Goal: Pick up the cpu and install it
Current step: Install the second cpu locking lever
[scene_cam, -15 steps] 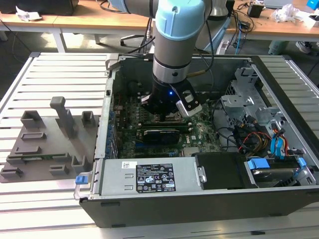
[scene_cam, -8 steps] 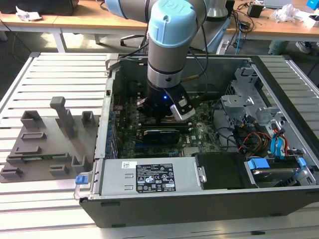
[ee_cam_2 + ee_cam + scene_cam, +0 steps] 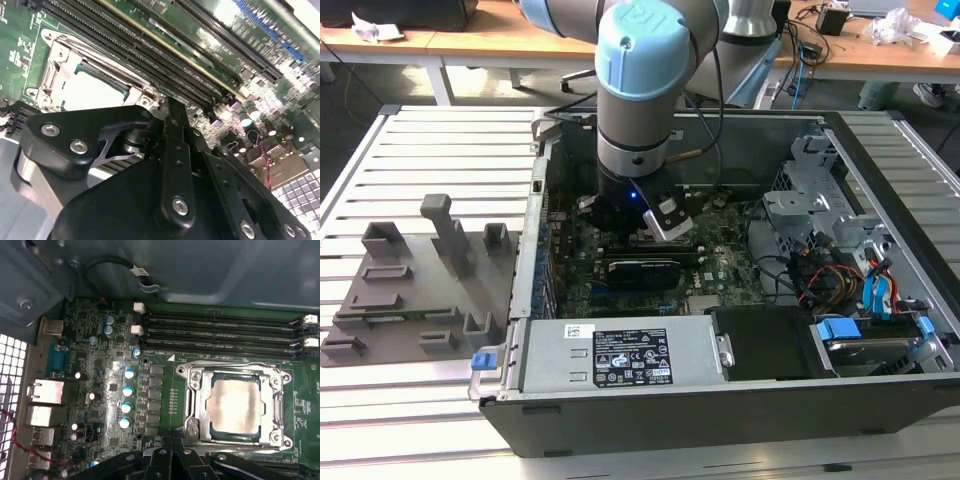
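Already cpu [image 3: 235, 408] flat in the socket frame [image 3: 192, 405] on the green board [image 3: 100, 365], tool [image 3: 172, 462] just beside it, pinched shut

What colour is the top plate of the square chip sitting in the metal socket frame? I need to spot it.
Silver-grey, with a darker rim; the flat square cpu chip shows best in the first wrist view.

Open computer case [image 3: 740, 400] on slatted table [image 3: 440, 150]
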